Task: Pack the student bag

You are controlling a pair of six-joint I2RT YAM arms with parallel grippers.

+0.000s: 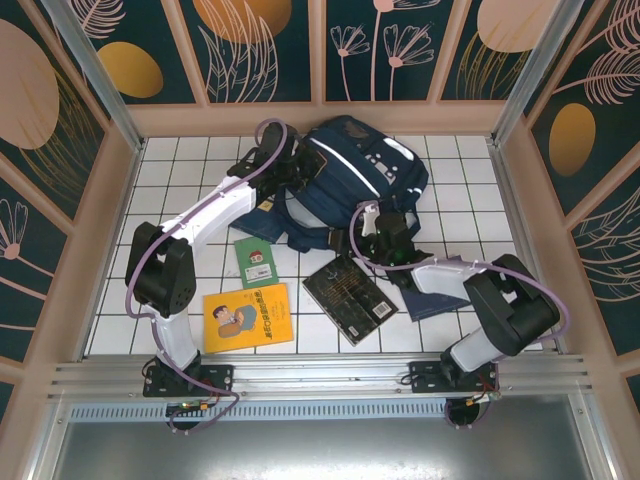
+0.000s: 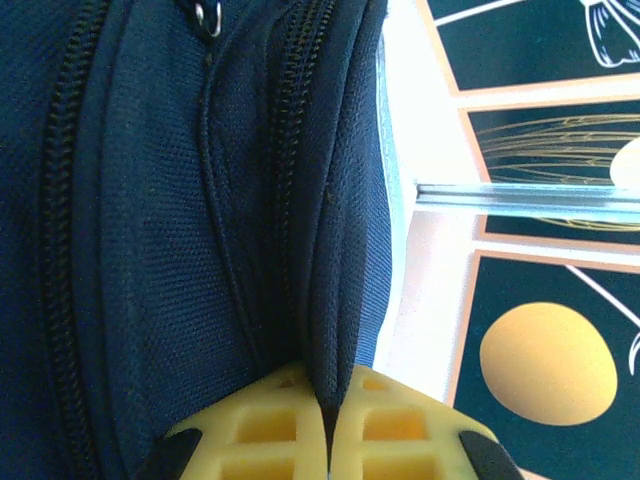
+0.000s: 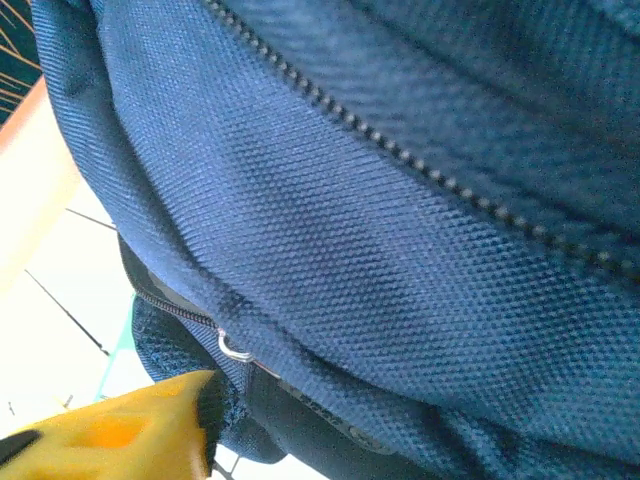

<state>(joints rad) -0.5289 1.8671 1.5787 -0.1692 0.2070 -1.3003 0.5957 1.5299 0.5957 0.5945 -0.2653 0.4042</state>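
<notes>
Student bag (image 1: 360, 175) lay slumped at the far middle of the white-tiled table (image 1: 180, 160), its zips shut as far as I could see. The left gripper (image 2: 327, 425) was clamped on a fold of navy fabric beside a zip, on the bag's left side. The right gripper (image 1: 385, 228) sat against the near edge, one yellow finger (image 3: 120, 435) just beside a small metal zip ring (image 3: 235, 347); it was parted. Nearer the arms waited a green booklet (image 1: 257, 262), a yellow book (image 1: 248, 317) and a dark book (image 1: 350, 298). I'd judge they were opening the bag. Next the right needed to catch that ring and draw it along while the left kept the cloth taut.
</notes>
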